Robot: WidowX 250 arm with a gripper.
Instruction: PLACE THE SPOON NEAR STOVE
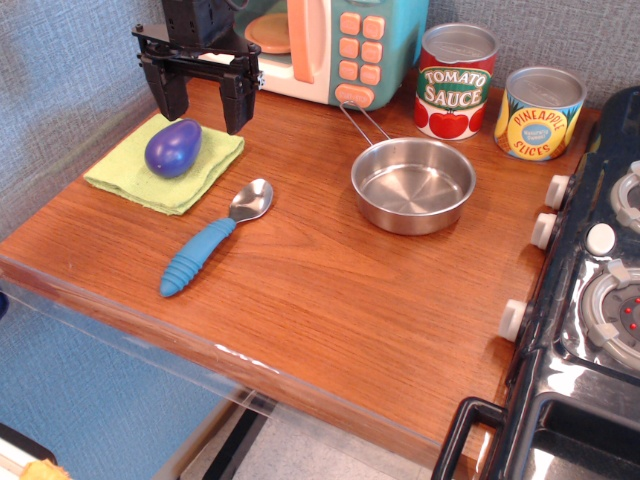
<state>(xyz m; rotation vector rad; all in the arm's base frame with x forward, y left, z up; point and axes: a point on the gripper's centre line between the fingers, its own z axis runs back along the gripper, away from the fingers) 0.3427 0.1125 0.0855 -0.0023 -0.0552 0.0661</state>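
With the stove (590, 300) far off to the right of the gripper (204, 98) and the pan (413, 184) lying between, the spoon (214, 238) below the spread, empty jaws could be missed, since the eggplant (173, 147) on its cloth (130, 172) sits directly underneath and invites a wrong grasp.

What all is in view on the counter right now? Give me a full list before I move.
spoon: 1, silver bowl with blue ribbed handle, left-centre of table, lying flat
stove: 1, black with white knobs, right edge
pan: 1, steel, centre, empty
tomato sauce can: 1, red and white, back, beside the microwave
pineapple slices can: 1, yellow, back right
microwave: 1, teal and pink, back
eggplant: 1, purple, on the cloth
cloth: 1, green, left
table: 1, brown wood
gripper: 1, black, open, above the eggplant
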